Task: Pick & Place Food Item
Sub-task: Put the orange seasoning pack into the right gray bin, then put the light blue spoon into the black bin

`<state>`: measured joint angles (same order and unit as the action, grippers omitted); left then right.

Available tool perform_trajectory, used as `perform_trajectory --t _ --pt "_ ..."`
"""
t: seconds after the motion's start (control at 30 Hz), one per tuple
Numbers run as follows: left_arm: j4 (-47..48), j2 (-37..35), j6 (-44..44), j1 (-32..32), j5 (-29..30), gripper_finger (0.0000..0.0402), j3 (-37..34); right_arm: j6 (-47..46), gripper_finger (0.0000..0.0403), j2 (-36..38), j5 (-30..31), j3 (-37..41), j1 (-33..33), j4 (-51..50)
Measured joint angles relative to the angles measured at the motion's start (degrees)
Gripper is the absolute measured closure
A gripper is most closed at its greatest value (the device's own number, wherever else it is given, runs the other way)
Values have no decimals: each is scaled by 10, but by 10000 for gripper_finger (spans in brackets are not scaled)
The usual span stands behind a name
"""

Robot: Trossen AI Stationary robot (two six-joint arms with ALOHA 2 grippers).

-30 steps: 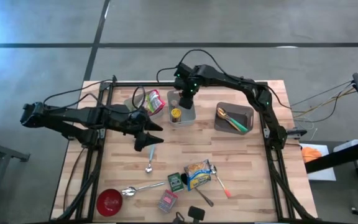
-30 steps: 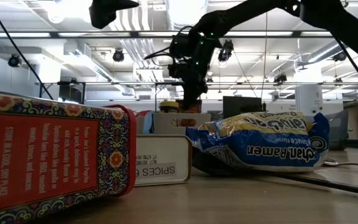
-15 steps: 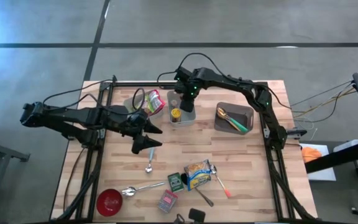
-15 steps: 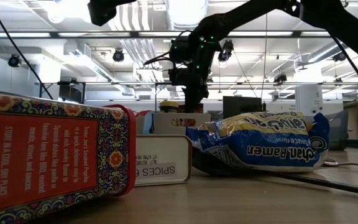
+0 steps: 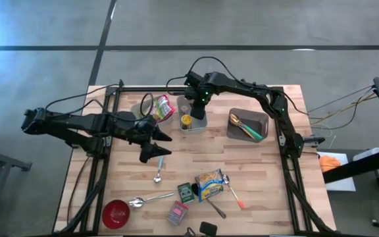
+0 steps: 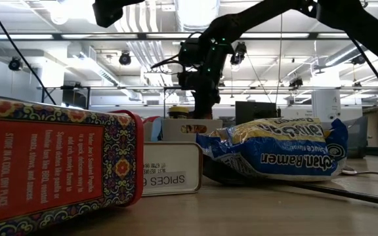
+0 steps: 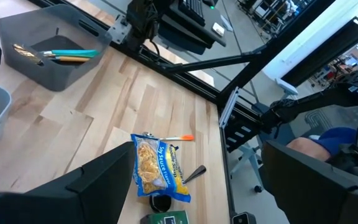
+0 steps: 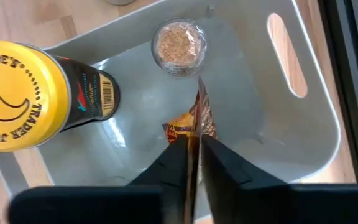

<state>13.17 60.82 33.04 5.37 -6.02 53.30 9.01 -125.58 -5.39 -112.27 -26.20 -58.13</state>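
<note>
Our right gripper (image 8: pixel 193 152), lifted slightly above the grey bin (image 8: pixel 303 134), still pinches the snack packet (image 8: pixel 199 121); release looks imminent. The left gripper (image 5: pixel 155 146) waits open.

This is a robotics lab in a big industrial hall. A wooden table (image 5: pixel 255 164) in a black metal frame (image 5: pixel 104 164) stands on a bare polished concrete floor (image 5: pixel 242 26) marked with dark lines. Beyond the table, the low view shows an open ceiling with long strip lights (image 6: pixel 31 36), exposed ducts and hung cameras or lamps (image 6: pixel 15 63). Loose cables (image 5: pixel 337 102) trail off the table's right side. The left wrist view shows dark desks with equipment (image 7: pixel 191 18) and a seated person (image 7: pixel 319 146) just beside the table.
</note>
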Motion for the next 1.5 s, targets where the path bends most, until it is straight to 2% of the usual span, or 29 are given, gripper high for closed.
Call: perform_trajectory --t 0.2,0.4,0.53,0.7,0.9,1.13,1.5 --pt "1 0 0 0 0 48 0 -28 266 0 -6 0 0 0" --pt "11 0 6 0 -1 48 0 -39 225 23 10 0 2 -1" --pt "54 0 21 0 -2 48 1 -40 221 60 42 0 7 -3" --pt "184 0 28 1 4 48 15 -72 221 119 58 1 9 -20" --pt "317 1 -39 2 67 48 21 -126 221 199 56 29 25 -13" --pt "347 5 -147 2 92 48 -2 -202 221 293 56 96 73 -7" --pt "353 63 -151 2 80 48 -21 -384 221 393 53 238 212 17"
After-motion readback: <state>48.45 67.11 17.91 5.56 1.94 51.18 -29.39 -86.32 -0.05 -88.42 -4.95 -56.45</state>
